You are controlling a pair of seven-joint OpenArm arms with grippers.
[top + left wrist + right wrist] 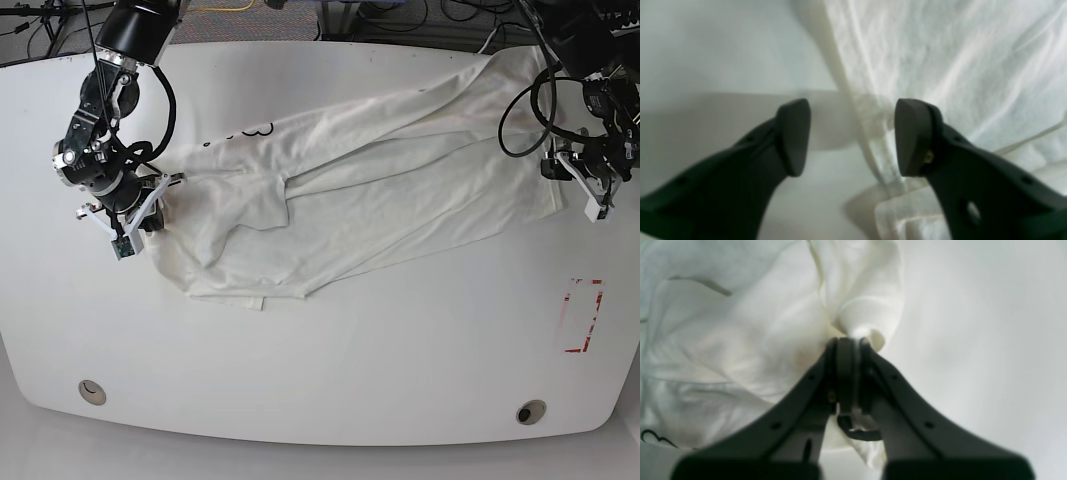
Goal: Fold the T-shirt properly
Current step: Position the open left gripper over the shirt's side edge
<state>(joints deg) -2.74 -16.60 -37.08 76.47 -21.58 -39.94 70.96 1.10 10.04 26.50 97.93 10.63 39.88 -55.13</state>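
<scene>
White worktop (330,350) fills the base view, with a red-outlined rectangle (583,316) at lower right. Across its upper middle sprawls the T-shirt (370,190), wrinkled and partly doubled over, reaching from centre left to upper right; a scrap of black outline print shows near its upper left edge, too small to read. At centre left the right tool (849,340) is clamped on a bunched fold of the cloth. At upper right the left tool (852,136) stands parted, straddling the shirt's edge without gripping it.
</scene>
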